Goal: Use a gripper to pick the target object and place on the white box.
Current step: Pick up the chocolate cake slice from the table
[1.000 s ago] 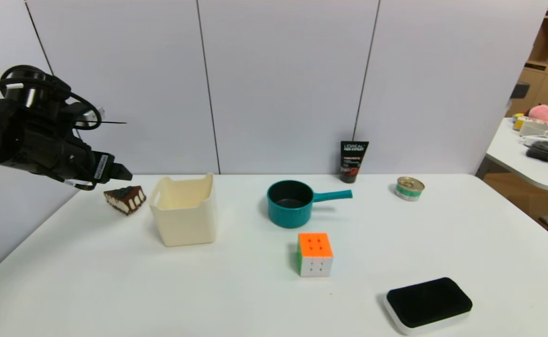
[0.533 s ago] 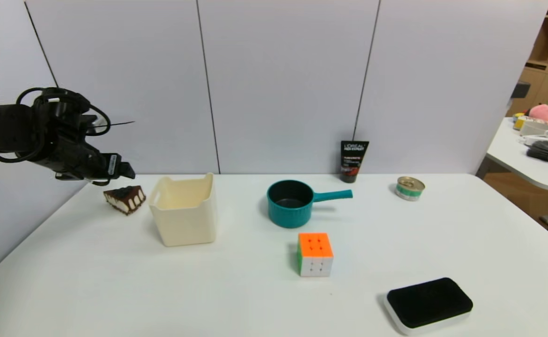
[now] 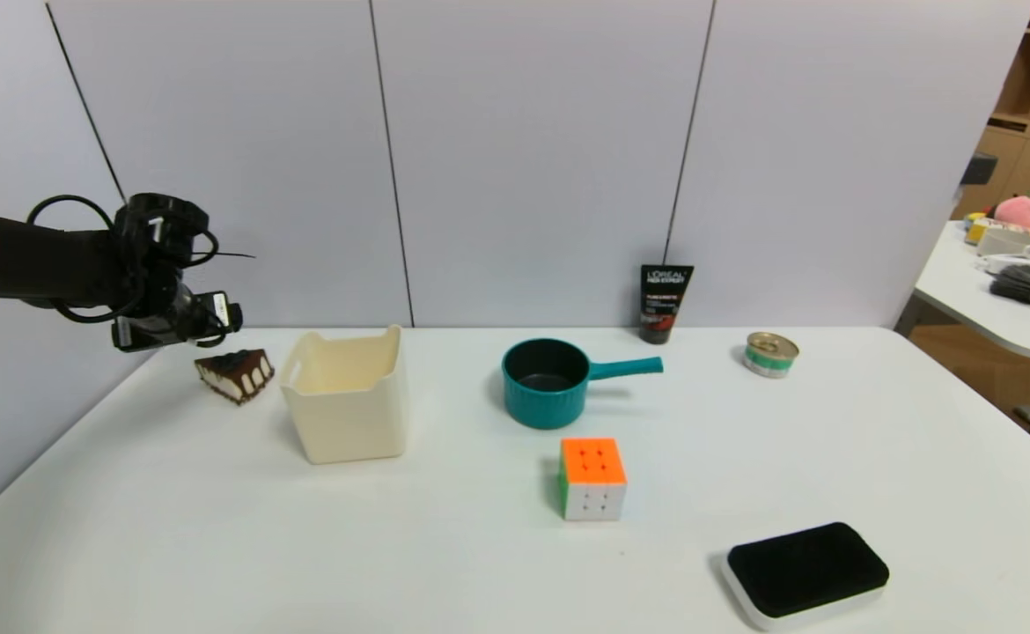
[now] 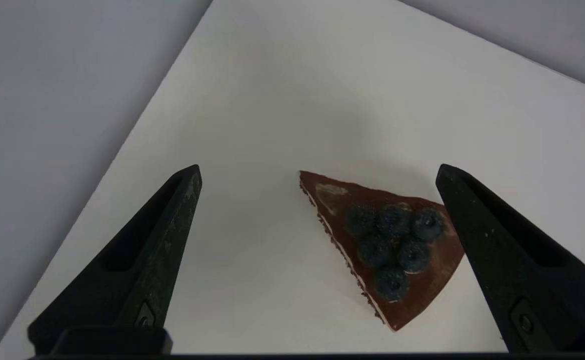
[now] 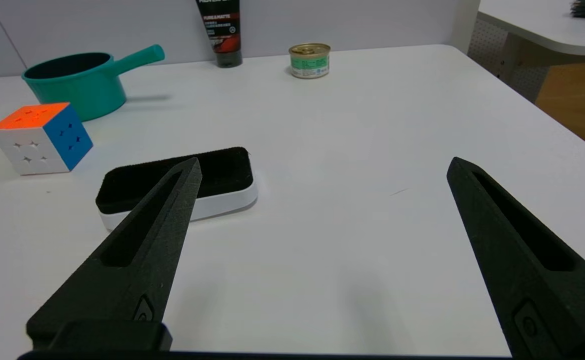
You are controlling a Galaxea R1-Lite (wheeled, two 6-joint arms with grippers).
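**L gripper over the cake slice, pre-grasp**

Nearest me: R gripper [image 5: 322,167] sits parked low by the body, fingers spread wide, nothing between them; it just looks out over the table [image 5: 372,225], with the black-topped pad [image 5: 177,182] right ahead of it. Not in play.

Further out, my L gripper [image 3: 216,321] hangs above the far-left corner of the table, tilted down, jaws wide and empty. In the wrist view the cake slice [image 4: 387,240] lies on the table below the fingers, not centred: it sits close by one finger, w/ a broad gap to the other. No contact yet. Slice is flat, blueberries on top.

Beyond the slice, on the side away from the arm, stands the white box [image 3: 346,396], just beside the slice but apart from it.

Step, as I read it: approach, grasp not begun. Next I'd shift sideways to centre the slice between the fingers, drop down, then close on its sides. The slice is small and wedge-shaped, so an off-centre pinch could squirt it out.
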